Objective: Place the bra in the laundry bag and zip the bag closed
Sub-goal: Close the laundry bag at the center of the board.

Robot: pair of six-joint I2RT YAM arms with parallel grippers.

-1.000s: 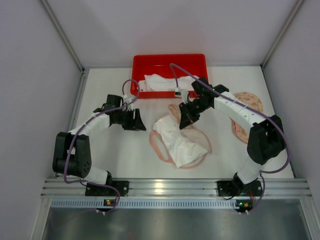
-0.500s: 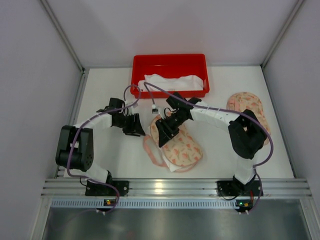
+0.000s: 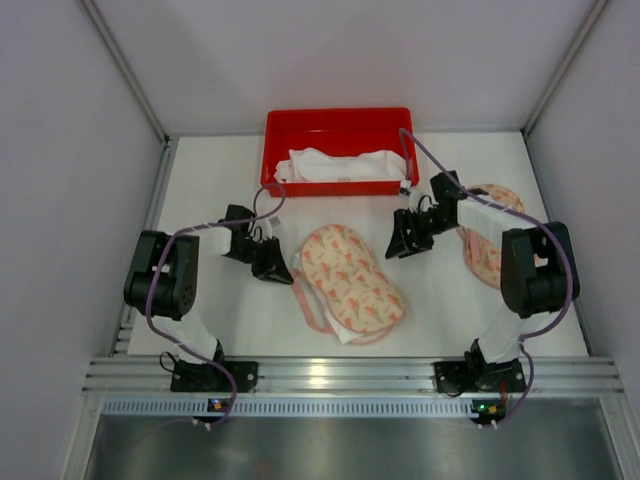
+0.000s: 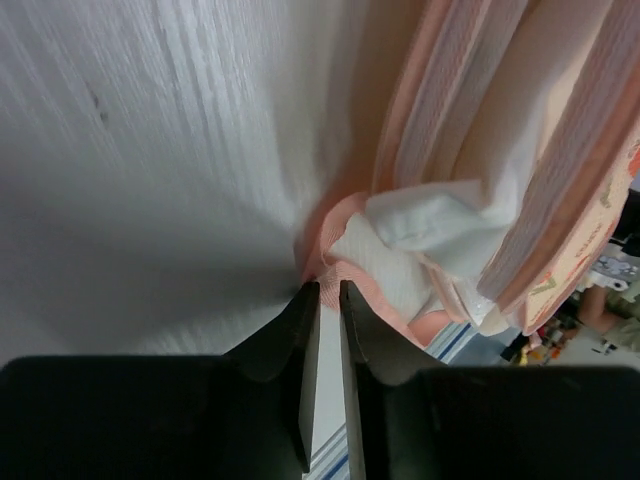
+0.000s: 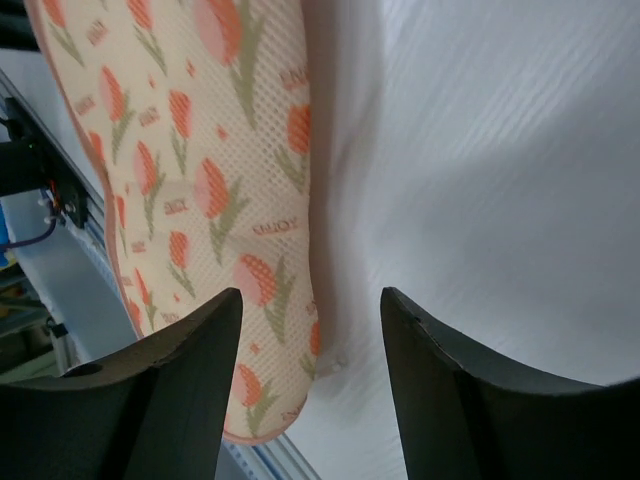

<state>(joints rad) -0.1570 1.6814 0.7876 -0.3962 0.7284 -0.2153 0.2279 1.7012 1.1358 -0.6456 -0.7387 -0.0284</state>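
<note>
The laundry bag (image 3: 350, 278), pale mesh with orange tulips and a pink rim, lies folded shut at the table's middle. White cloth of the bra (image 3: 338, 324) shows at its near edge, and in the left wrist view white cloth (image 4: 420, 222) sticks out between the bag's layers (image 4: 500, 150). My left gripper (image 3: 278, 272) sits at the bag's left edge. Its jaws (image 4: 323, 286) are nearly together, tips on the pink rim (image 4: 345, 215). My right gripper (image 3: 398, 248) stands open to the right of the bag, apart from it, with the bag's mesh (image 5: 200, 150) beyond its left finger (image 5: 160, 400).
A red tray (image 3: 340, 122) at the back holds white garments (image 3: 340, 165). A second tulip-print bag (image 3: 492, 232) lies at the right, partly under my right arm. Grey walls close in the table on both sides.
The bag's flap has been laid over the white bra. My right gripper let go and drew back to the right. My left gripper moved up to the bag's left edge and closed down.
</note>
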